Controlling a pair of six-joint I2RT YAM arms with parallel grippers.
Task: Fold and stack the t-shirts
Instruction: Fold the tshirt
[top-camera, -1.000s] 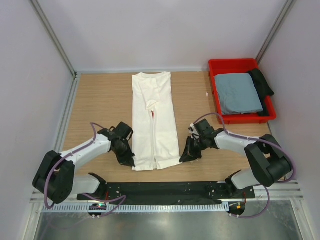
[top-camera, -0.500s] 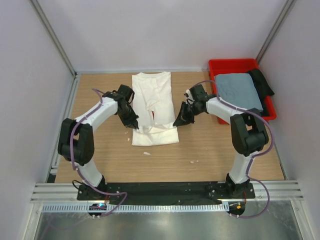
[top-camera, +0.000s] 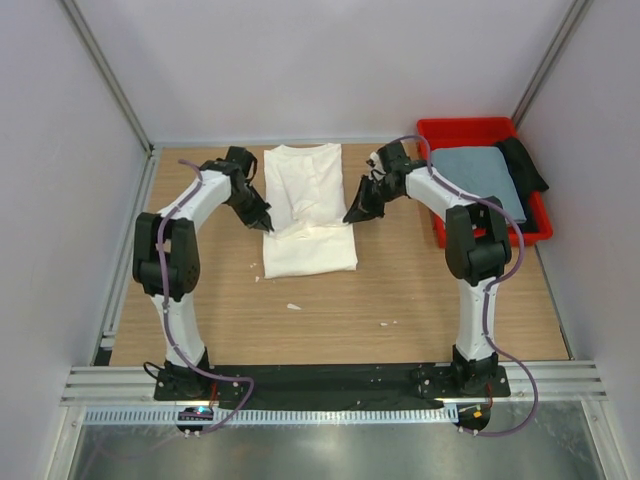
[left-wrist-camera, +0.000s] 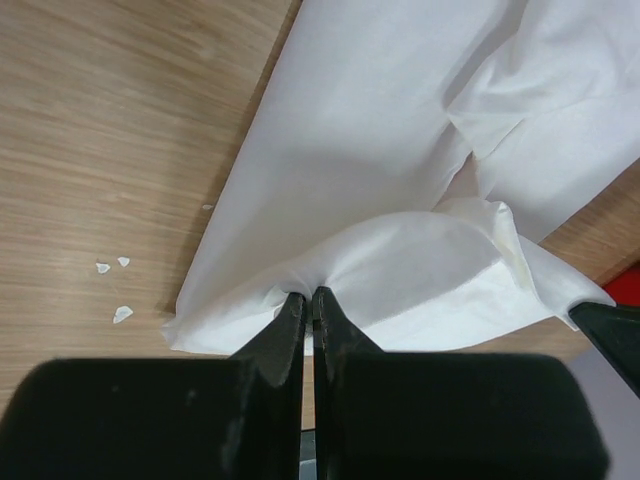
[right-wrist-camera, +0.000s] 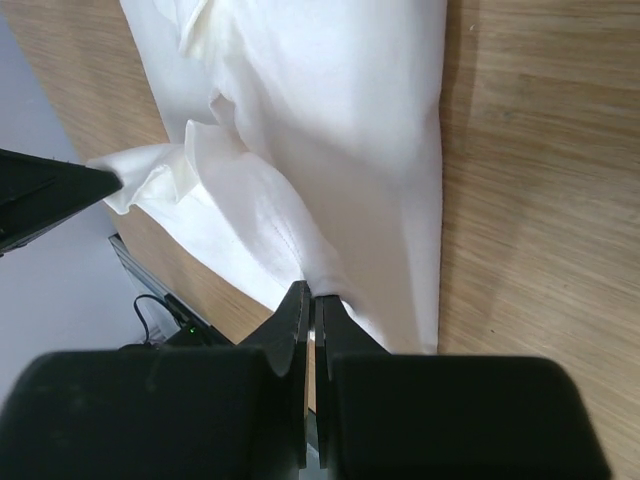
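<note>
**White t-shirt (top-camera: 308, 215) clamped at both sides, left of the red bin (top-camera: 470, 128)**

The white t-shirt is lying on the wooden table (top-camera: 330, 300), left of the red bin and apart from it. Its near part is doubling back over itself and hiding the layers beneath. The left gripper (top-camera: 262, 222) is clamping the shirt's edge farther from the bin, its fingers together on a puckered fold. The right gripper (top-camera: 352, 215) is pinching the edge nearer the bin in the same way. In both wrist views the held cloth is vanishing between the fingers, and the gripper bodies are blocking the lower frame. Inside the bin a folded grey-blue t-shirt (top-camera: 478, 180) is lying, partly covering a black cloth item (top-camera: 522, 165) that is hard to identify. Small white scraps (top-camera: 293, 306) are lying on the table, well apart from the bin.
</note>
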